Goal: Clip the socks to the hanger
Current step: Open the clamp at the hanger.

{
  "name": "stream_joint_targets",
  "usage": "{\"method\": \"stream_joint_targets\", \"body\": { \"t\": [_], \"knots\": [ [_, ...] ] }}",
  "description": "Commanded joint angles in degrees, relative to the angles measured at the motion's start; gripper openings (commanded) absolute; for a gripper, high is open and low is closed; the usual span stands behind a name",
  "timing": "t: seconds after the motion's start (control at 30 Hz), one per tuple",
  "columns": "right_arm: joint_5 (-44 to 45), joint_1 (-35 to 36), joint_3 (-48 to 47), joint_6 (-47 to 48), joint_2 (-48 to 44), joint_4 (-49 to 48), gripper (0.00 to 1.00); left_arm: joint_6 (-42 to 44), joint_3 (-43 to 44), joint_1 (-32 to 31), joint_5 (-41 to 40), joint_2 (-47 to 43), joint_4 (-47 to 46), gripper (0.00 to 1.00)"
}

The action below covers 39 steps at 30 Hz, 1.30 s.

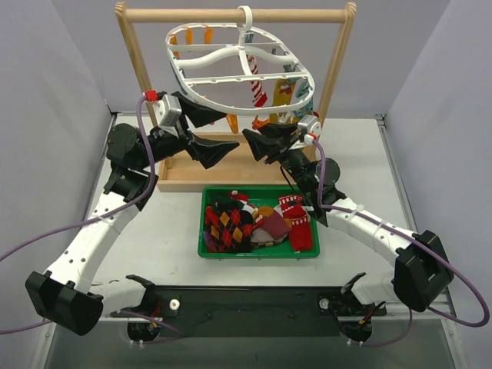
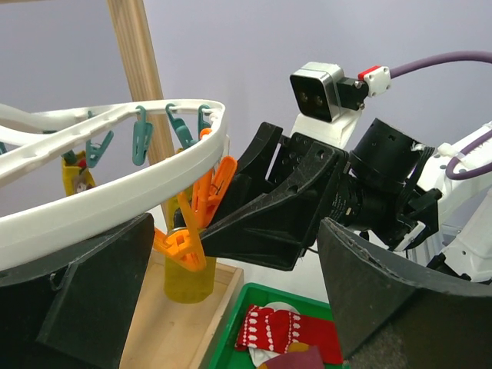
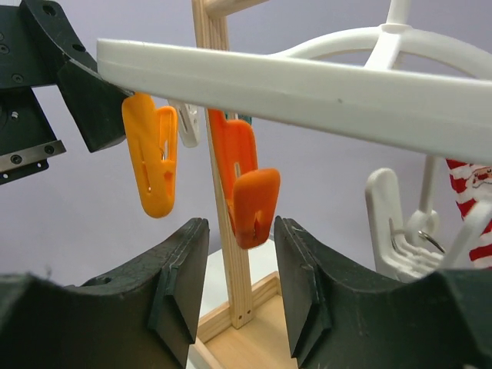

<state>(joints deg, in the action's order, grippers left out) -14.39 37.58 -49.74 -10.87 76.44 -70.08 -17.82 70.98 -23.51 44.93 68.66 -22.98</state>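
The white oval hanger (image 1: 240, 71) hangs by its hook from the wooden bar. A red-white striped sock (image 1: 257, 92) and a Christmas sock (image 1: 286, 91) are clipped at its right side. A yellow sock (image 2: 188, 280) hangs from teal clips (image 2: 181, 246). More socks (image 1: 257, 223) lie in the green bin. My right gripper (image 3: 240, 231) is closing, its fingers either side of the lower end of an orange clip (image 3: 250, 192), with gaps on both sides. My left gripper (image 2: 234, 254) is open and empty, facing the right gripper under the frame's near rim (image 2: 115, 196).
The wooden rack's base tray (image 1: 184, 175) lies behind the green bin (image 1: 206, 231). Its uprights (image 1: 138, 61) stand at both sides. Teal clips (image 2: 142, 138) and a white clip (image 3: 388, 223) dangle from the frame. Both grippers (image 1: 219, 134) (image 1: 255, 140) sit close together.
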Motion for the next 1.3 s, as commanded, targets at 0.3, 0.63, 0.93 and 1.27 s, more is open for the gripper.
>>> {"method": "stream_joint_targets", "body": {
  "t": [0.3, 0.63, 0.93, 1.27],
  "knots": [
    [-1.6, 0.12, -2.03, -0.81, -1.04, -18.16, 0.21, -1.69, -4.53, 1.97, -1.16, -4.33, -2.07, 0.97],
    [-1.61, 0.21, -1.33, -2.57, -1.03, -17.11, 0.07, -3.62, -3.92, 4.25, -1.77, -5.38, -2.68, 0.97],
    [-1.51, 1.44, -7.3, 0.41, -2.7, -4.54, 0.03, -9.85, 2.05, 2.96, 7.02, -6.62, 0.56, 0.97],
    [-0.9, 6.1, -12.4, 10.07, 0.1, 5.92, 0.02, -10.04, 7.77, -5.58, 4.82, -1.87, 4.17, 0.97]
  ]
}}
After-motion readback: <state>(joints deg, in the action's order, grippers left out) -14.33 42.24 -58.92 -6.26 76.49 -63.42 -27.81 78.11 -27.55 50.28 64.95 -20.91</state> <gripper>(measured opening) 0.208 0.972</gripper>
